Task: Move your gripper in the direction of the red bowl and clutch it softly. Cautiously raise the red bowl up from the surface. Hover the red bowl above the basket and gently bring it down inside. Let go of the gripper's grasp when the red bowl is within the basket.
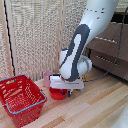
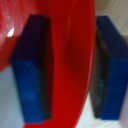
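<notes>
The small glossy red bowl (image 1: 58, 93) sits on the wooden table just to the exterior view's right of the basket (image 1: 22, 100), a large red lattice basket with a bluish-grey rim. My gripper (image 1: 60, 89) is down on the bowl, its white block right above it. In the wrist view the bowl's wall (image 2: 70, 60) runs between the two blue fingers (image 2: 32, 70). One finger is inside the bowl and the other outside. The gripper (image 2: 70, 67) is open, with a thin gap on the outer side.
A dull pink cup (image 1: 48, 78) stands just behind the bowl, partly hidden by the arm. A slatted screen closes off the back. A wooden drawer unit with a dark cable stands at the exterior view's right.
</notes>
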